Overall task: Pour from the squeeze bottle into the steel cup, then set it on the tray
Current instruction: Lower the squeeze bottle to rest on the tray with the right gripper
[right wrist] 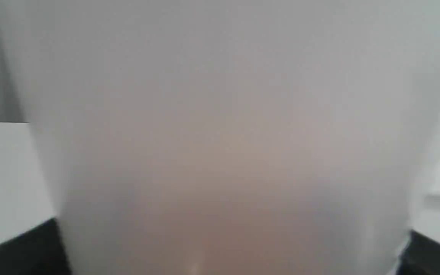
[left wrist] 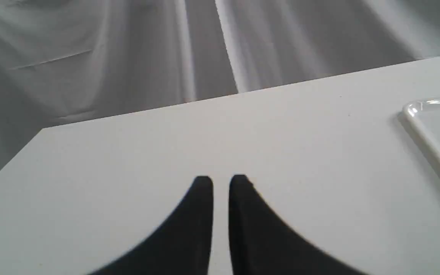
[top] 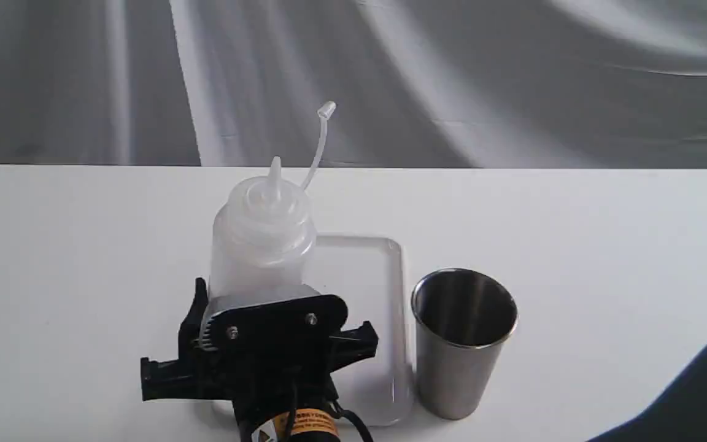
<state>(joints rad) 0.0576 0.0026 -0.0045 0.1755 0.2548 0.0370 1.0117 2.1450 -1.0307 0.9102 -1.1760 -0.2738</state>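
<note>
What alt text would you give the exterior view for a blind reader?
A black robot tool grips an upright, uncapped squeeze bottle that overlaps a white tray. A steel cup stands right of the tray on a white table.

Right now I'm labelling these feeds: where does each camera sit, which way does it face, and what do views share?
Exterior: faces across the table to a grey curtain, over bottle, tray and cup; right fingers grip the bottle.
Left wrist: above bare table, looking forward and down; left fingers close together, empty; tray corner.
Right wrist: close against the bottle, which fills it; right fingers either side.
Shared: exterior and left wrist both show the tray; exterior and right wrist, the bottle.
</note>
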